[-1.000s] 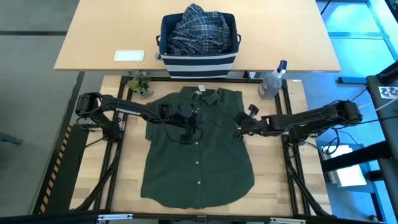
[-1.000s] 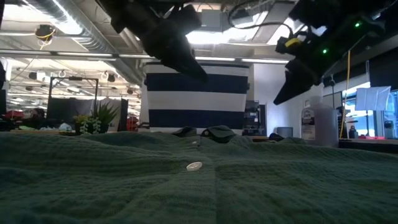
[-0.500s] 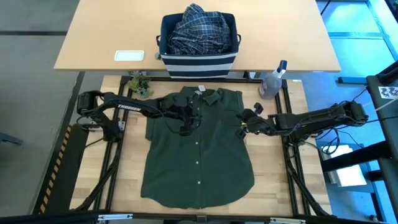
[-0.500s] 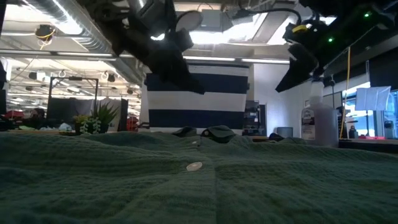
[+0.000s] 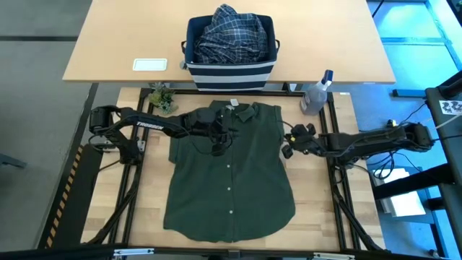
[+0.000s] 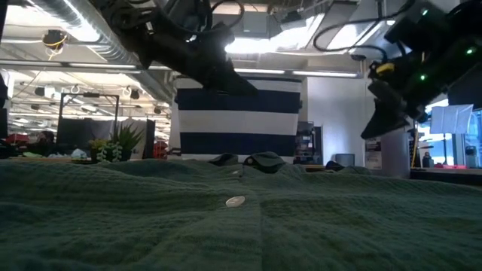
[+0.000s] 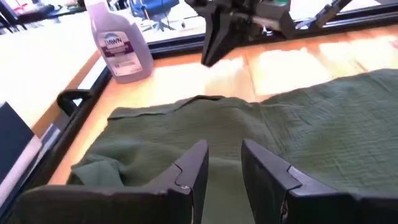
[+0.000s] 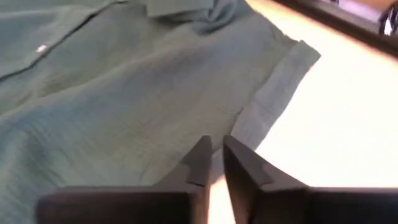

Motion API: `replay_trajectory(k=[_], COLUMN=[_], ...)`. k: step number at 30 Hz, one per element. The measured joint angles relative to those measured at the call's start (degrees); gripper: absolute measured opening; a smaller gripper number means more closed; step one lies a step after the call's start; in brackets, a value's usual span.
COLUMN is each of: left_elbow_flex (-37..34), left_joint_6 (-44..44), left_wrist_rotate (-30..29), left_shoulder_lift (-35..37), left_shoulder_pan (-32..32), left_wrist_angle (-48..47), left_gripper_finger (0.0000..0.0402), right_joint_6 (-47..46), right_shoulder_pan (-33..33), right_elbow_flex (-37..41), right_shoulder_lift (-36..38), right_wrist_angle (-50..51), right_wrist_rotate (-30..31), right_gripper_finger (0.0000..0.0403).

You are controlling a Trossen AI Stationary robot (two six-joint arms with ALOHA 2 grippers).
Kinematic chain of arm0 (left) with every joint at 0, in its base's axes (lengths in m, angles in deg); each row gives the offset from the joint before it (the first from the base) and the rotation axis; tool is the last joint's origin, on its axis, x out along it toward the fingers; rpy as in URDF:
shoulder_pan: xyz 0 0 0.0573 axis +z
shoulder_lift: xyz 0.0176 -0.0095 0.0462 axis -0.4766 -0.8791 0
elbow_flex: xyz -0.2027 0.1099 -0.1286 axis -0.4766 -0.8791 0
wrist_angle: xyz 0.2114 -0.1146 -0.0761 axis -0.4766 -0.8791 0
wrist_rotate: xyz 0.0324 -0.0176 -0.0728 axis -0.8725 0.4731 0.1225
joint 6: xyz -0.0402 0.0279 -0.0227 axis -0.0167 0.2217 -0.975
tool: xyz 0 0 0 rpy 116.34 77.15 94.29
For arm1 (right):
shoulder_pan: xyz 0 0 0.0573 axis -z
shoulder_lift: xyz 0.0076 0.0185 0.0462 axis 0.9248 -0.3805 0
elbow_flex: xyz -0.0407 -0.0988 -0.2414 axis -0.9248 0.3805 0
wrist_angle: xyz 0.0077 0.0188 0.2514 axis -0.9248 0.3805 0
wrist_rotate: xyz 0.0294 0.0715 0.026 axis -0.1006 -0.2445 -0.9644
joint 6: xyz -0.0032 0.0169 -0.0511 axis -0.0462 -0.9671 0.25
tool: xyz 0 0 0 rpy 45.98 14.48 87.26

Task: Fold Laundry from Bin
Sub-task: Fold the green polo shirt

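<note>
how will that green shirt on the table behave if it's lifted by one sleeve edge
The green shirt would probably drape and sag: it lies flat with soft wrinkles. Its crinkled weave looks light and grippy rather than slippery. Pushed, it would likely bunch, as the collar already has.

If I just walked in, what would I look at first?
Probably the big dark green shirt lying flat and buttoned up in the middle of the wooden table. Two dark robot arms hover over it: the left gripper above the chest near the collar, the right gripper by the shirt's right sleeve edge. Behind them stands a navy bin with white stripes, stuffed with a blue-and-white plaid shirt.
</note>
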Motion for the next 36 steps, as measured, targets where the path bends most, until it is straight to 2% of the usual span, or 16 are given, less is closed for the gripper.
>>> replay_trajectory(k=[7, 12, 18, 25, 29, 36], left_elbow_flex=[0.17, 4.04, 16.09, 30.81, 37.93, 46.51], left_joint_6=[-4.63, -5.39, -0.49, 6.34, 9.61, 10.38], left_wrist_rotate=[0.89, 9.20, 12.79, 14.81, 13.72, 13.35], left_shoulder_lift=[-0.02, -3.35, -12.02, -22.43, -26.23, -31.52], left_shoulder_pan=[6.02, 12.03, 14.83, 16.12, 16.94, 18.56], left_wrist_angle=[0.72, -2.65, -16.61, -29.94, -36.13, -40.69], left_gripper_finger=[0.0090, 0.0090, 0.0090, 0.0092, 0.0114, 0.0162], right_joint_6=[1.66, 4.62, 6.91, 8.45, 9.85, 9.83], right_shoulder_pan=[8.43, 12.25, 15.05, 15.73, 15.71, 15.67], right_elbow_flex=[0.08, 0.08, 0.08, 0.08, 0.08, 0.08], right_shoulder_lift=[-0.91, -0.93, -0.93, -0.93, -0.93, -0.93], right_wrist_angle=[-0.91, -3.73, -7.62, -7.86, -7.89, -7.89], right_wrist_rotate=[-6.82, -9.94, -13.09, -13.43, -13.11, -14.04], right_gripper_finger=[0.0151, 0.0192, 0.0199, 0.0200, 0.0200, 0.0200])
